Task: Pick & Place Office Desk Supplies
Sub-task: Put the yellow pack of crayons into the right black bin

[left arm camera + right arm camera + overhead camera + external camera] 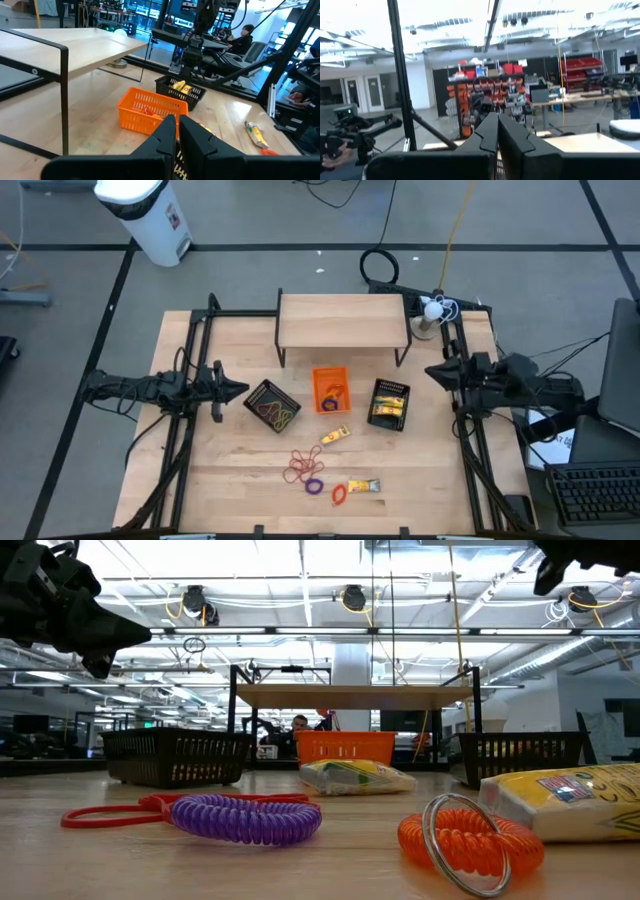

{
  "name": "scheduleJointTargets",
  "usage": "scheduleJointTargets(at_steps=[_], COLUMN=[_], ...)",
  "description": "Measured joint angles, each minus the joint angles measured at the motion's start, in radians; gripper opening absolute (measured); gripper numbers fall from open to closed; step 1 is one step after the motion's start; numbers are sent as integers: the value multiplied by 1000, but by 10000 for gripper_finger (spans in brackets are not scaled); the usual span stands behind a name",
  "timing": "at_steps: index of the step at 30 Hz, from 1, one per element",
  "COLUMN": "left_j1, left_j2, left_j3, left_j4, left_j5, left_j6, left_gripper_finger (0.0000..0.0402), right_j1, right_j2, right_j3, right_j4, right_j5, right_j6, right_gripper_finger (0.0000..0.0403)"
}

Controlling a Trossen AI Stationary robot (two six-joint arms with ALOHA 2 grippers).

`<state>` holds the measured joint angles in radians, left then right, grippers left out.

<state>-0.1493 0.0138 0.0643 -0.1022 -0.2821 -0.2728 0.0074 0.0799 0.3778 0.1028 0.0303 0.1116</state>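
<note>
right claw (pixel 432 371) closed, empty, beside black mesh tray (pixel 389 403).

The robot has two black arms, the left arm (pixel 150 387) and right arm (pixel 500 377), with thin black cables.

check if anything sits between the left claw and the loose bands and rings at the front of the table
The left black mesh tray sits between them. The left claw hovers shut by the left black mesh tray; the red rubber bands and purple ring lie on bare wood nearer the front, with the tray in that path.
</note>
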Motion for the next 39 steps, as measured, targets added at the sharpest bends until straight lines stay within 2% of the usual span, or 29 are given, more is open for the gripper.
scheduleJointTargets(at_steps=[5, 21, 30, 32, 36, 39], left_j1=[0, 0, 0, 0, 0, 0], left_j2=[0, 0, 0, 0, 0, 0], left_j3=[0, 0, 0, 0, 0, 0], left_j4=[0, 0, -1, -1, -1, -1], left_j5=[0, -9, -8, -8, -8, -7], left_j6=[3, 8, 8, 7, -4, -21], left_gripper_finger=[21, 21, 21, 21, 21, 21], right_j1=[0, 0, 0, 1, 30, 91], right_j2=[-79, -74, -70, -66, -6, 119], right_j3=[-47, -228, -247, -245, -203, -146], right_j4=[-39, -72, -68, -66, -41, -26], right_j5=[3, 21, 21, 52, 88, 109], right_j6=[14, 106, 113, 121, 150, 154], right_gripper_finger=[0, 0, 0, 0, 8, 12])
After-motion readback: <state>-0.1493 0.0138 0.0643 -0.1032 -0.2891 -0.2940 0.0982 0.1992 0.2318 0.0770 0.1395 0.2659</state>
